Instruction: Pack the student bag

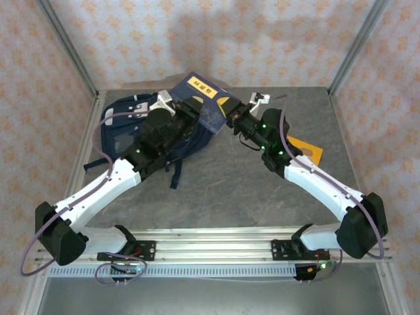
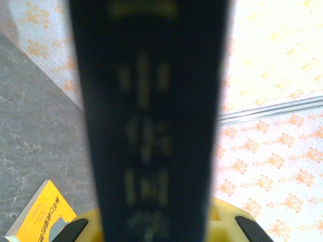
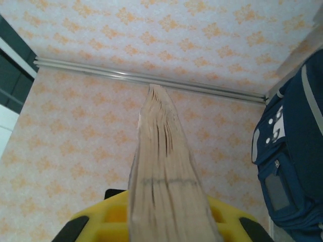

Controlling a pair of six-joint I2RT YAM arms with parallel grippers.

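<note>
1. Grey, stone-patterned table (image 1: 230, 197) stands inside walls (image 1: 197, 39) papered with orange flowers; both arms reach across it from the near edge.
2. The bag (image 1: 121, 134), navy blue, lies flat on the far left part of the table, with a strap trailing toward the near edge.
3. A navy book (image 1: 205, 98) with a yellow label is held tilted in the air, just to the right of the bag and over its right edge.
4. The left gripper (image 1: 190, 111) has its jaws clamped on the side of the book nearest the bag. Its wrist camera shows the dark spine, lettering blurred, wedged between yellow fingers (image 2: 224, 222).
5. The right gripper (image 1: 231, 120) grips the side of the book away from the bag, its yellow fingers (image 3: 111, 212) pressed against the page edges from both sides.
6. A yellow book (image 1: 310, 152) lies flat on the table well to the right of the bag, partly hidden by the right arm.
</note>
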